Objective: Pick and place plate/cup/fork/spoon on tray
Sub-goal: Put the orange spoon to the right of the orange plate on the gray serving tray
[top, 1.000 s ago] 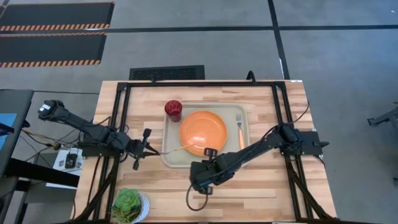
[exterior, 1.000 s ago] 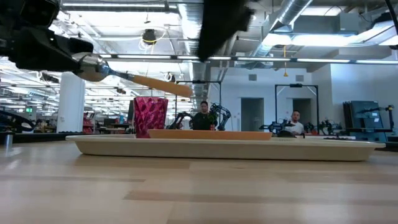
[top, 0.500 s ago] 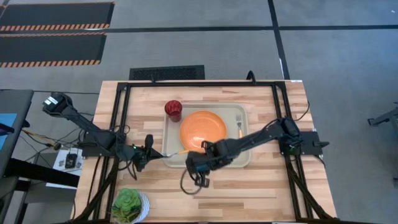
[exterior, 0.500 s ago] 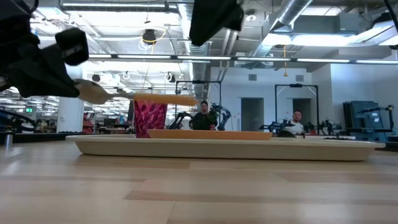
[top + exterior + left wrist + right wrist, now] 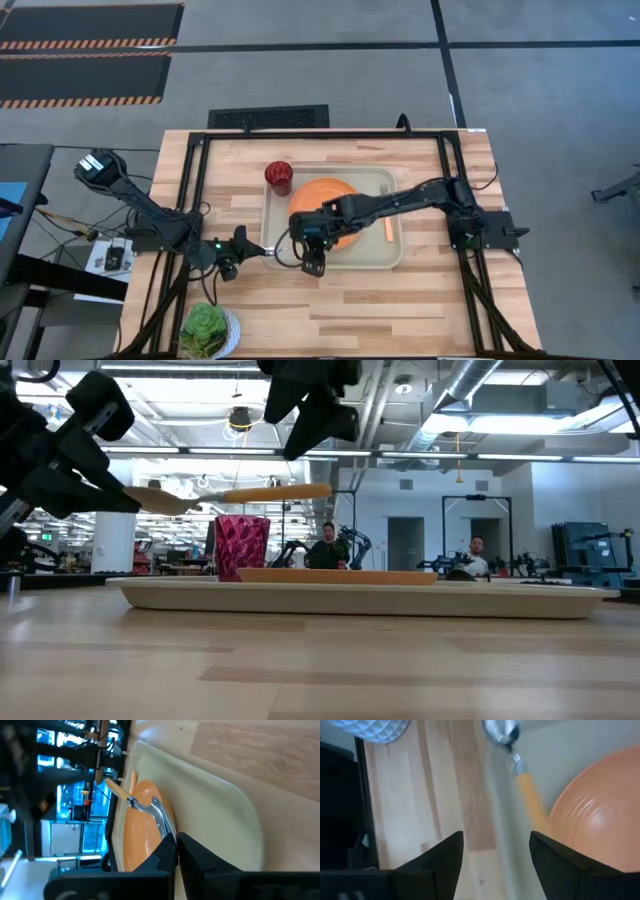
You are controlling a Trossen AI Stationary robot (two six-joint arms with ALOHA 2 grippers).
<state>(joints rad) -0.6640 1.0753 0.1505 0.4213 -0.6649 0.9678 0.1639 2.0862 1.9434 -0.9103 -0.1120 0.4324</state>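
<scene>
The tray [image 5: 332, 258] is sitting near the centre of the worktop [image 5: 430, 300]. The plate [image 5: 322, 192] is lying in the tray's middle, the fork [image 5: 386, 215] in the tray to the plate's right. The cup [image 5: 278, 177] is standing at the tray's far-left corner. The spoon [image 5: 235, 494] is hanging above the tray's left rim — gripped by the left end effector [image 5: 243, 250]. The right end effector [image 5: 311, 264] is hovering over the tray's near-left edge — just beside the spoon.
</scene>
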